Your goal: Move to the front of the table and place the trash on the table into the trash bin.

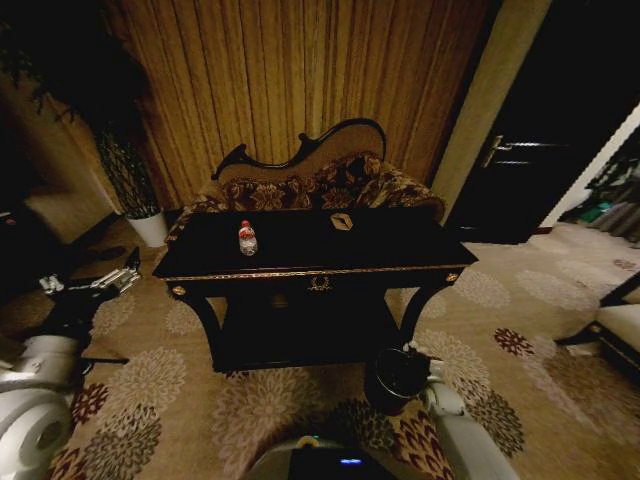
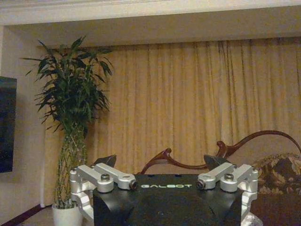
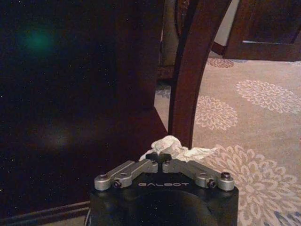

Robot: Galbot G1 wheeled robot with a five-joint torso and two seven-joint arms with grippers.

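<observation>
Here the right hand grips crumpled paper beside the table leg.

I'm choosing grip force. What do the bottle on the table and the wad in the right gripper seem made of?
Bottle: apparently clear plastic, glossy, with a red cap. Wad in the right gripper: likely crumpled white paper, matte and creased.

the right gripper hides part of the crumpled paper.
</observation>
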